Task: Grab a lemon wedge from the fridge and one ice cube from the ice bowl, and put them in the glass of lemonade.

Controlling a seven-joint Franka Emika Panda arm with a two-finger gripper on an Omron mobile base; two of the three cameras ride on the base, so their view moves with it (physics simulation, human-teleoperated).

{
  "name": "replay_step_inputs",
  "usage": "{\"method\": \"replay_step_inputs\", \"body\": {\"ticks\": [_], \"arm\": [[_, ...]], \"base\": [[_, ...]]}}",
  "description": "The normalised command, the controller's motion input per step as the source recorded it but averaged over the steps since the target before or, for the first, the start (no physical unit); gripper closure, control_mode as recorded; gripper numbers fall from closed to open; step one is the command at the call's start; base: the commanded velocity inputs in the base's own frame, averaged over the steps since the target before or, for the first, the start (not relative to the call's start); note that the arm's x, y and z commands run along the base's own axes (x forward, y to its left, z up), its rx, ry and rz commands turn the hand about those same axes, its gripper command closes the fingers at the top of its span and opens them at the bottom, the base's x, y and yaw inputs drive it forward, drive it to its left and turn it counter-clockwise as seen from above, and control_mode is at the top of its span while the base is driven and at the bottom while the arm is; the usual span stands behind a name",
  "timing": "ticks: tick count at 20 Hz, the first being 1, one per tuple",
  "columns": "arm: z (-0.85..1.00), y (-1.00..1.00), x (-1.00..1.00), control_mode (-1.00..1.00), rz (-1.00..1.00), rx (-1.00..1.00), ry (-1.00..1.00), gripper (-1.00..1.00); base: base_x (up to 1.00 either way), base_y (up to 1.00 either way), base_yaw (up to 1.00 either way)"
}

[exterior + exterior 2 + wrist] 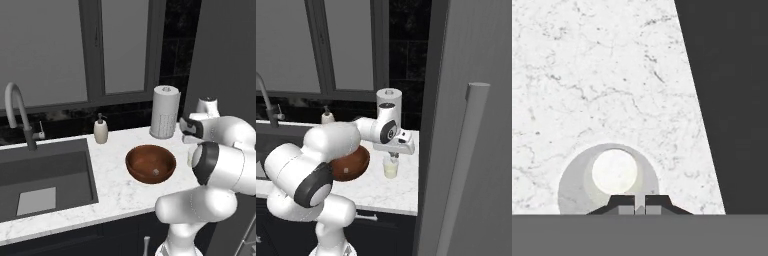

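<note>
Fingertips nearly pressed together, only a sliver of gap, something pale in that sliver but too small to name. Gripper hanging straight down over the glass of lemonade, just above its rim. Glass standing upright on the white marble counter, near the grey fridge wall. Reddish-brown ice bowl sitting beside it toward the sink, one tiny pale ice cube inside. Paper-towel roll and soap dispenser behind, by the window.
</note>
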Motion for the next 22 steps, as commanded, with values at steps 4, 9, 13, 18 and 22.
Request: {"method": "replay_step_inputs", "body": {"ticks": [4,9,13,18,22], "arm": [[-0.11,0.00,0.52,-1.00,0.00,-0.03,0.00,1.00],[-0.15,-0.04,0.29,-1.00,0.00,-0.03,0.00,1.00],[-0.49,-0.03,0.15,-1.00,0.00,-0.07,0.00,1.00],[-0.29,0.00,-0.01,-1.00,0.00,-0.06,-0.01,1.00],[0.06,0.00,-0.24,-1.00,0.00,-0.01,-0.03,-1.00]], "base": [[0.00,0.00,0.00],[0.00,0.00,0.00],[0.00,0.00,0.00],[0.00,0.00,0.00],[0.00,0.00,0.00]]}}
